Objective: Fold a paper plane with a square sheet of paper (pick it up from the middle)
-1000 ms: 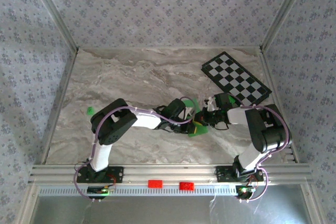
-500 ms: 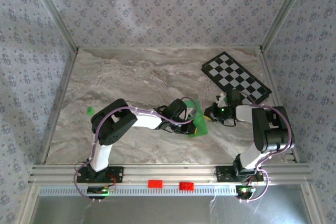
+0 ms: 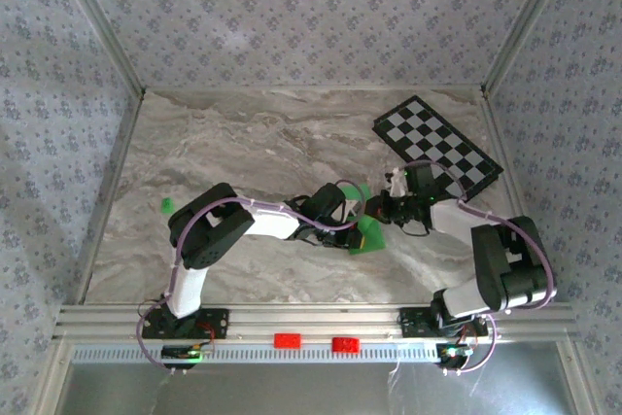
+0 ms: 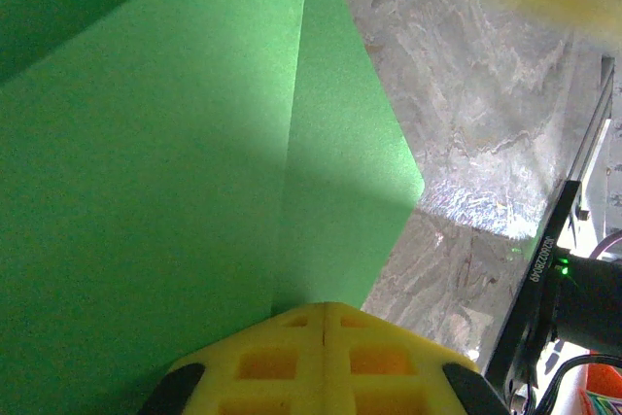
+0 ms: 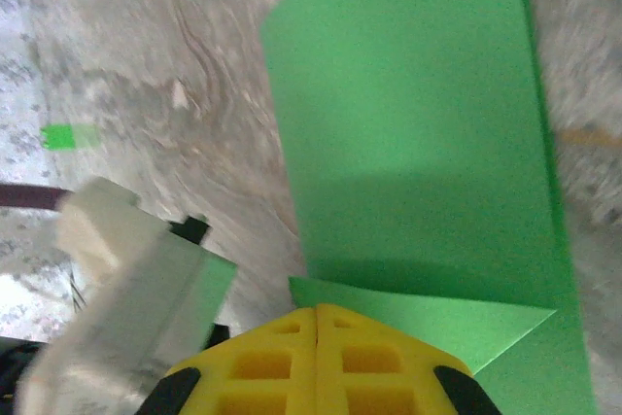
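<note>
Green square sheet of paper (image 3: 369,236), creased, sits on the marble tabletop (image 3: 243,143). The left end effector (image 4: 324,314) is clenched on its crease, and the right end effector (image 5: 317,312) is closed over a folded corner.

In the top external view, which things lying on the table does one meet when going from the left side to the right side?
tiny green block → green sheet of paper → black-and-white checkered board

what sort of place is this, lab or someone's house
Probably a robot lab cell: a marble-look table boxed in by wallpapered panels, an aluminium rail along its near edge, and a checkered board.
</note>
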### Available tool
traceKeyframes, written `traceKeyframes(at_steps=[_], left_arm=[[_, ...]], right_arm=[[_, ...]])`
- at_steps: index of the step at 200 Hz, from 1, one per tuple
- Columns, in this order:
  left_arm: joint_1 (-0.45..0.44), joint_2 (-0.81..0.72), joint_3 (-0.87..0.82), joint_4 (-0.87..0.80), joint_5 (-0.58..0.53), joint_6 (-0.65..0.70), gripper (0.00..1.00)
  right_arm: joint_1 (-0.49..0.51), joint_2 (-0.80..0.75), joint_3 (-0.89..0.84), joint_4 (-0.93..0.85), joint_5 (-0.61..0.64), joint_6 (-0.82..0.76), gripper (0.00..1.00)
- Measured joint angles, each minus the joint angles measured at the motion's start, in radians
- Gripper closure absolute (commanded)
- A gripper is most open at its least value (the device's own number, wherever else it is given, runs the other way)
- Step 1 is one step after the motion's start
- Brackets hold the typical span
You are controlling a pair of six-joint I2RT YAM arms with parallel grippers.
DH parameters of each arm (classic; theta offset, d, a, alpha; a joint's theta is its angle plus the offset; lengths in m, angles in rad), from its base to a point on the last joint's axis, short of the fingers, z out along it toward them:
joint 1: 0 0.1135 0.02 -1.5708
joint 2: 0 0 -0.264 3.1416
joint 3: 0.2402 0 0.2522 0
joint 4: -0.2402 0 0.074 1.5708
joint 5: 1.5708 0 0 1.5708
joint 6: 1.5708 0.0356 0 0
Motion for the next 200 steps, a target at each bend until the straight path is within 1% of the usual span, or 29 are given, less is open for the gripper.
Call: traceKeyframes(at_steps=[40, 66, 96, 142, 200], left_arm=[[-0.003, 0.000, 0.018, -0.038, 0.006, 0.000, 1.00], [-0.007, -0.001, 0.023, -0.049, 0.006, -0.003, 1.00], [-0.007, -0.021, 0.017, -0.051, 0.002, -0.018, 1.00], [-0.007, -0.053, -0.051, 0.048, 0.024, -0.074, 1.00], [-0.007, -0.045, -0.099, 0.075, 0.042, -0.099, 1.00]], right_arm=[[-0.013, 0.093, -0.035, -0.014, 0.007, -0.008, 1.00], [-0.031, 0.110, -0.035, -0.007, -0.026, -0.010, 1.00], [-0.031, 0.112, -0.035, -0.005, -0.029, -0.010, 1.00], [-0.031, 0.113, -0.035, -0.004, -0.029, -0.010, 1.00], [-0.029, 0.113, -0.034, -0.004, -0.029, -0.010, 1.00]])
